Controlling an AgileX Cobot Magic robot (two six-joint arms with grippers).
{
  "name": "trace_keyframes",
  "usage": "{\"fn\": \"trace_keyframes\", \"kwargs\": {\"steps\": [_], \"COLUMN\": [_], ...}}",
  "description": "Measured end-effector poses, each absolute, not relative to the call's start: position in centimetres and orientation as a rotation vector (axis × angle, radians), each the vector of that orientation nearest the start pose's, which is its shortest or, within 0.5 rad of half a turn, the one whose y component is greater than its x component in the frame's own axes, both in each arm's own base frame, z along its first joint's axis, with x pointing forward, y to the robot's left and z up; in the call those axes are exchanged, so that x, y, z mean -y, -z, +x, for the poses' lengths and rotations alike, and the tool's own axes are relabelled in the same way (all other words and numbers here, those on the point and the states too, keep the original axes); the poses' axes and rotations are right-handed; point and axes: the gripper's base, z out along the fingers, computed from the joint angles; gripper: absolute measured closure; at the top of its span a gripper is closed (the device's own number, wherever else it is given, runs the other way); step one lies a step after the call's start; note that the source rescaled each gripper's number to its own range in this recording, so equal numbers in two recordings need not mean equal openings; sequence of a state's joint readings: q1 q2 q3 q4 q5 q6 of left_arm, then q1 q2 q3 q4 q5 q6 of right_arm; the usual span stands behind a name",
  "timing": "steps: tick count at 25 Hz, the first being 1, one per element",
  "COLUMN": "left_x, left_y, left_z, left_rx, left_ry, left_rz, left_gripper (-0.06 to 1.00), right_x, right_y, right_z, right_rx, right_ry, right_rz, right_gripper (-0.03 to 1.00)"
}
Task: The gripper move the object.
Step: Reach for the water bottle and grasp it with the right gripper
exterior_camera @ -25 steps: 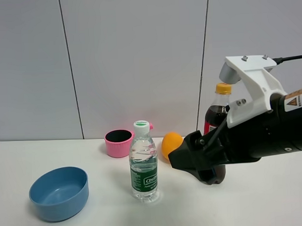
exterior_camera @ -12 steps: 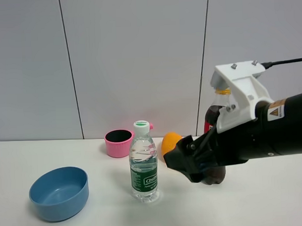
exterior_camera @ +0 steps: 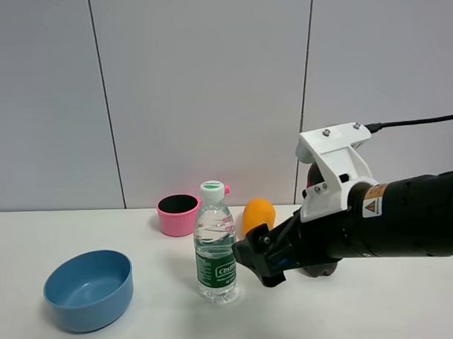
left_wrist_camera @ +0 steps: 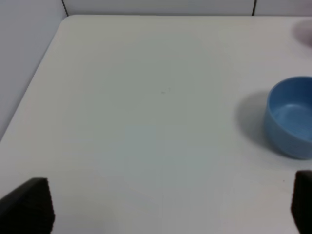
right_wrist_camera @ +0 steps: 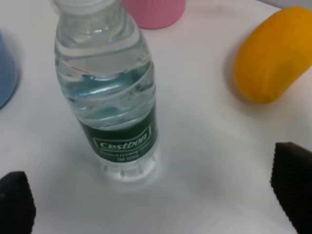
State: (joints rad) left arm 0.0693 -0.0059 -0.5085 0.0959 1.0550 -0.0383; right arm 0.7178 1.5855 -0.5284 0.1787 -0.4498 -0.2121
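**Approach phase.** My right gripper (exterior_camera: 256,262) is closing in on the water bottle (exterior_camera: 215,244). Over the last second I have been sliding leftward and lower across the white table (exterior_camera: 395,305). My black fingertips (right_wrist_camera: 291,181) are now arriving just beside the green label, not yet touching it. They are standing spread wide and empty, with the bottle ahead of the gap between them. I judge the approach nearly complete, with the grasp next.

The bottle is standing upright between the blue bowl (exterior_camera: 89,288) and the orange fruit-shaped object (exterior_camera: 258,213), in front of the pink cup (exterior_camera: 177,214). It is clear, glossy, ribbed plastic, water-filled and white-capped, and probably slick and easily tipped.

My left gripper (left_wrist_camera: 165,209) is hanging spread wide too, holding nothing.
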Motion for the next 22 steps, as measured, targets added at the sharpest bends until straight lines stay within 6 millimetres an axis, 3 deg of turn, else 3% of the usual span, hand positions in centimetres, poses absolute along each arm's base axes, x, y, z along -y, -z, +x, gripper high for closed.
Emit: {"fn": "trace_keyframes", "kwargs": {"steps": [22], "left_x": [-0.7], "left_y": [-28.0], "left_z": [-0.7], "left_rx": [-2.02], "left_ry": [-0.134], "left_rz": [-0.114], "left_gripper": [-0.06], "right_x": [-19.4], "right_y": [-13.7], "right_z": [22.5], "right_rx": [-1.875], "right_ry": [-0.388], "right_rz": [-0.772], "right_gripper": [-0.03]}}
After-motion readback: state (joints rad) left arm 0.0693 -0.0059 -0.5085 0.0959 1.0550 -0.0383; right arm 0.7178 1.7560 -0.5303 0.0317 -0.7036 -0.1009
